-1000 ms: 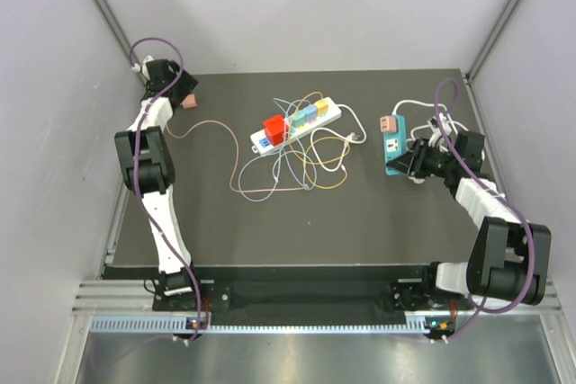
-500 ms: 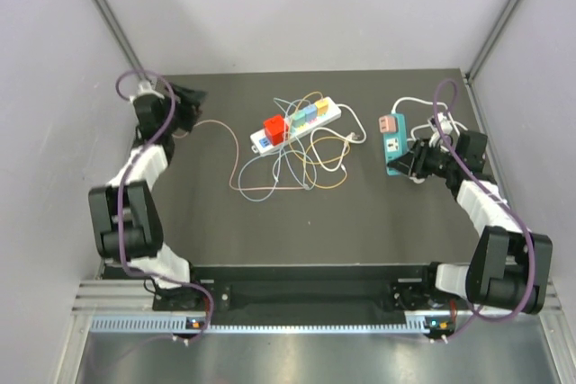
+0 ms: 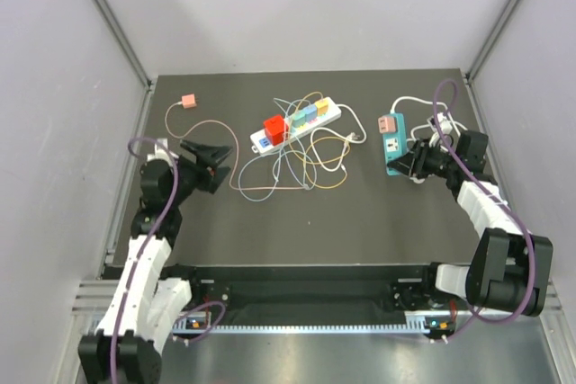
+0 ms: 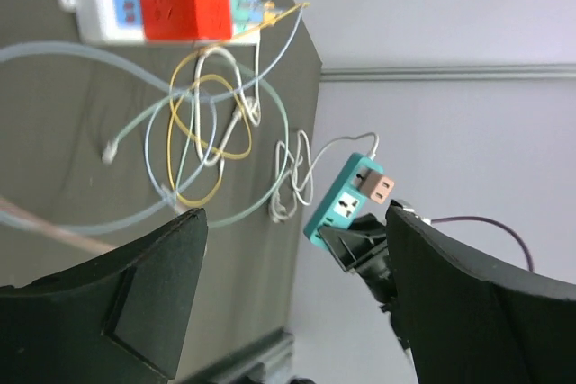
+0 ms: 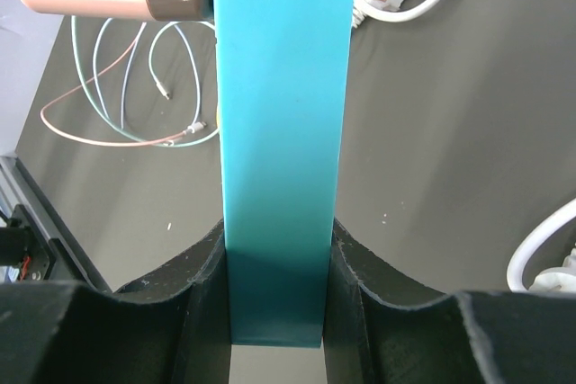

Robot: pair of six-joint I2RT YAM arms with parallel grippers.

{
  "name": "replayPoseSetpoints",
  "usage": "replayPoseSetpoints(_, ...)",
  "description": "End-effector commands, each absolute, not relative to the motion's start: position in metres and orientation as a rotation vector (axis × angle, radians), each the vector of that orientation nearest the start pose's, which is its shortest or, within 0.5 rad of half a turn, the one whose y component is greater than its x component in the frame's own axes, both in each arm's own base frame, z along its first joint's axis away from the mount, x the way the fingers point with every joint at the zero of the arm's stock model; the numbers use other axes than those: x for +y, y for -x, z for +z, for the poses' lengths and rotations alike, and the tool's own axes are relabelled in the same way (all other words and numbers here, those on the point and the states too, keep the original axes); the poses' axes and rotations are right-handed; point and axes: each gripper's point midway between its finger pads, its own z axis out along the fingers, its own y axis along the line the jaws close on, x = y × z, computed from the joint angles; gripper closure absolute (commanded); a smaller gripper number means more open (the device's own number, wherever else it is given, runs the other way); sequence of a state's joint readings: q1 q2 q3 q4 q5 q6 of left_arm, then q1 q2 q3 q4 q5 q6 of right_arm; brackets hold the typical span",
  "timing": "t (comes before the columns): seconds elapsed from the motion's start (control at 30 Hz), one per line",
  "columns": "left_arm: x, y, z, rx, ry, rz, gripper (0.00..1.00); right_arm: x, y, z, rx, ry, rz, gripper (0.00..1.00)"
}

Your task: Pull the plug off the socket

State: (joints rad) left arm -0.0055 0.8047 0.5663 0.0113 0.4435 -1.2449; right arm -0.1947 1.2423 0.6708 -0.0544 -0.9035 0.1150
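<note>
Left claw [image 3: 218,158] is standing with jaws spread wide and nothing between them, as the left wrist view confirms [image 4: 295,222]. It is now sitting over the left-middle part of the table [image 3: 360,213], having drawn back from the far-left corner where it was hovering a second ago. The loose pink plug [image 3: 188,101], then at its tips, is now lying free on the table at the claw's 11 o'clock, well apart, its pinkish lead [image 3: 200,128] trailing toward the cable tangle [image 3: 297,164]. The white power strip [image 3: 297,123] with the red block [image 3: 274,126] is lying at the claw's 2 o'clock. Right claw [image 3: 412,161] is keeping its earlier place, fingers [image 5: 202,285] clamping the near end of the teal socket block [image 5: 283,132]. A pink-brown plug [image 3: 387,122] is sitting in that block's far end, at the right claw's 11 o'clock, clear of the fingers.
</note>
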Motion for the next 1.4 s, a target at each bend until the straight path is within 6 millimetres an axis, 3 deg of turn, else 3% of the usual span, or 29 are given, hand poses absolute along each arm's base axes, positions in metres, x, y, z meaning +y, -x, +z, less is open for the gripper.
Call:
replayPoseSetpoints(0.0, -0.114, -0.267, 0.202, 1.855, 1.180, -1.286, 0.14, 0.080, -0.326, 0.180, 1.922, 0.299, 0.887, 1.00)
replayPoseSetpoints(0.13, -0.124, -0.252, 0.186, 1.872, 1.349, -1.339, 0.12, 0.079, -0.327, 0.179, 1.923, 0.297, 0.884, 1.00)
replayPoseSetpoints(0.3, -0.143, -0.252, 0.154, 1.973, 1.471, -1.276, 0.12, 0.078, -0.328, 0.178, 1.925, 0.293, 0.875, 1.00)
replayPoseSetpoints(0.5, -0.178, -0.258, 0.126, 2.122, 1.456, -1.195, 0.13, 0.078, -0.327, 0.179, 1.924, 0.295, 0.867, 1.00)
replayPoseSetpoints(0.93, -0.181, -0.290, 0.112, 2.053, 1.480, -1.148, 0.20, 0.078, -0.328, 0.177, 1.927, 0.295, 0.872, 1.00)
replayPoseSetpoints(0.97, -0.181, -0.291, 0.111, 2.052, 1.483, -1.146, 0.22, 0.078, -0.327, 0.177, 1.928, 0.295, 0.875, 1.00)
replayPoseSetpoints(1.0, -0.182, -0.293, 0.110, 2.050, 1.486, -1.150, 0.32, 0.078, -0.328, 0.178, 1.927, 0.294, 0.875, 1.00)
replayPoseSetpoints(1.07, -0.182, -0.292, 0.107, 2.059, 1.489, -1.142, 0.43, 0.078, -0.328, 0.177, 1.929, 0.294, 0.876, 1.00)
replayPoseSetpoints(1.1, -0.184, -0.297, 0.112, 2.039, 1.471, -1.170, 0.57, 0.077, -0.328, 0.177, 1.927, 0.295, 0.873, 1.00)
replayPoseSetpoints(1.17, -0.186, -0.299, 0.115, 2.039, 1.448, -1.181, 0.74, 0.078, -0.328, 0.177, 1.927, 0.293, 0.874, 1.00)
replayPoseSetpoints(1.2, -0.189, -0.300, 0.119, 2.041, 1.422, -1.202, 0.94, 0.078, -0.327, 0.177, 1.927, 0.296, 0.876, 1.00)
replayPoseSetpoints(1.23, -0.192, -0.300, 0.124, 2.043, 1.390, -1.227, 1.00, 0.078, -0.328, 0.176, 1.929, 0.295, 0.875, 1.00)
replayPoseSetpoints(1.37, -0.215, -0.303, 0.160, 2.050, 1.090, -1.406, 1.00, 0.078, -0.328, 0.177, 1.930, 0.292, 0.882, 1.00)
